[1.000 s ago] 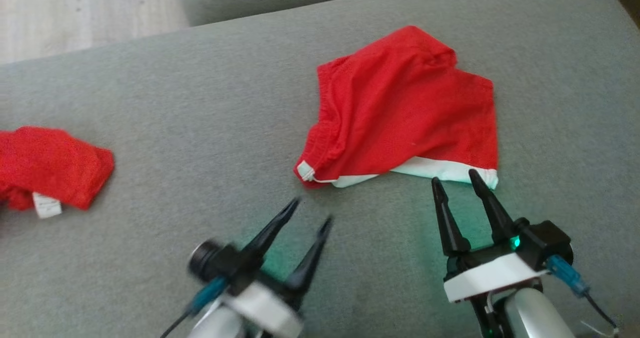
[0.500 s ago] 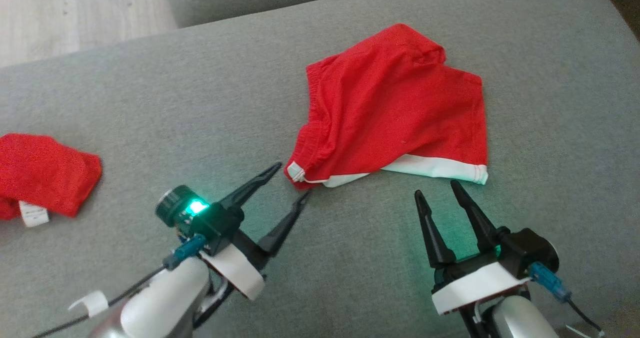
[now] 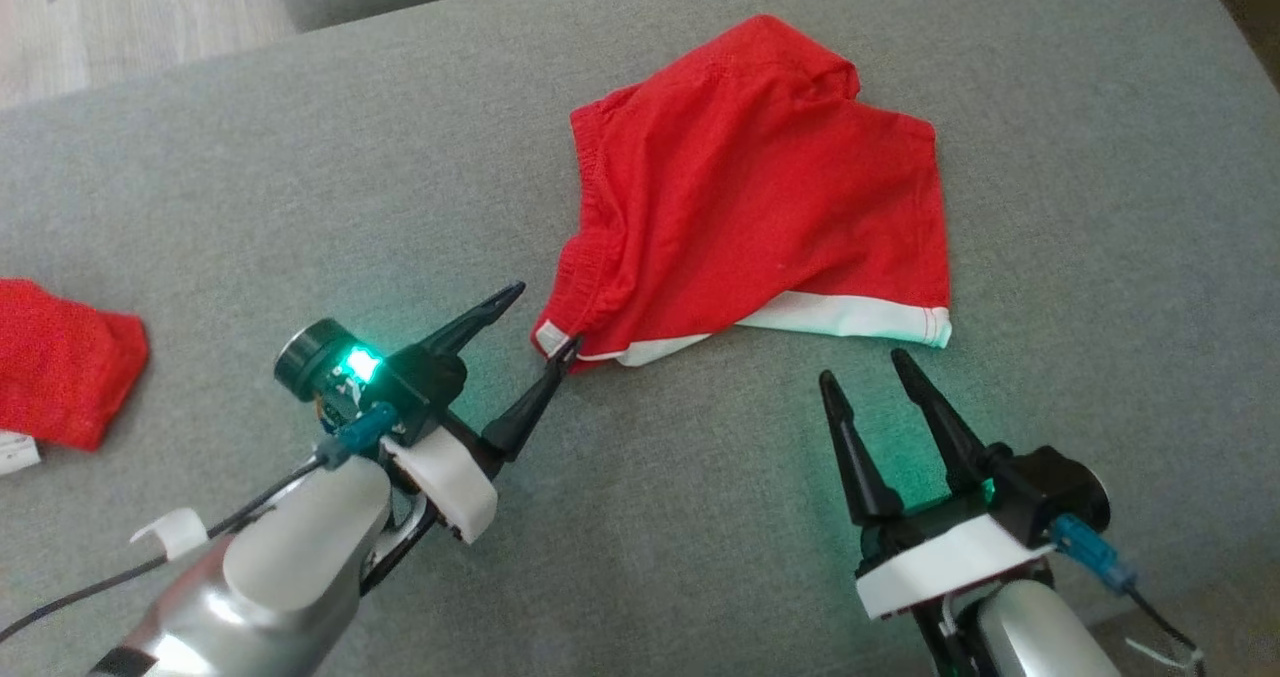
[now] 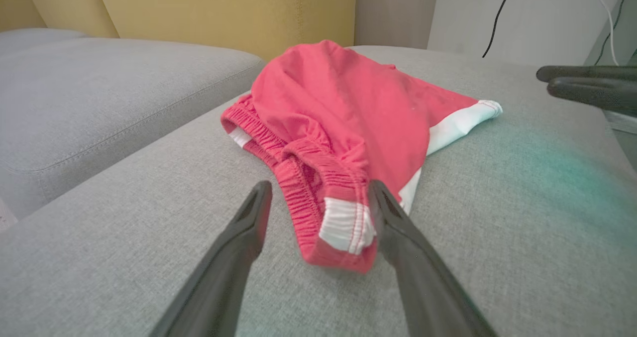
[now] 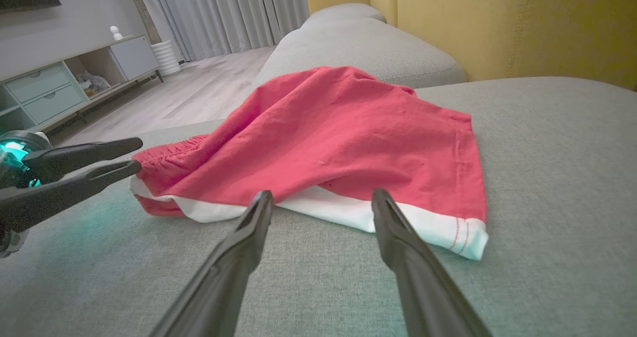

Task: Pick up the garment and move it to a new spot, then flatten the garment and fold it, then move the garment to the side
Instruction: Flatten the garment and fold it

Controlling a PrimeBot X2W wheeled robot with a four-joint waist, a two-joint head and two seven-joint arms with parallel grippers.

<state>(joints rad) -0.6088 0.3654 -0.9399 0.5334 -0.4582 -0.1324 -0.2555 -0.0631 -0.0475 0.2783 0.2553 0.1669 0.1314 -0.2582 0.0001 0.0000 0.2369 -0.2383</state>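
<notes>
Left gripper stands fully spread and empty, its fingers flanking the waistband corner of the red garment, which lies rumpled on the grey cushion. Right gripper, equally wide and empty, sits just short of the garment's white hem. We judge that closing now could pinch one layer or only the label, lifting the cloth bunched. Far beyond the garment, a cabinet has an open cubby holding something we cannot identify.

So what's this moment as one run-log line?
stage: pre-grasp | left gripper: open, straddling shorts waistband corner | right gripper: open, short of white hem | shorts: on sofa
</notes>
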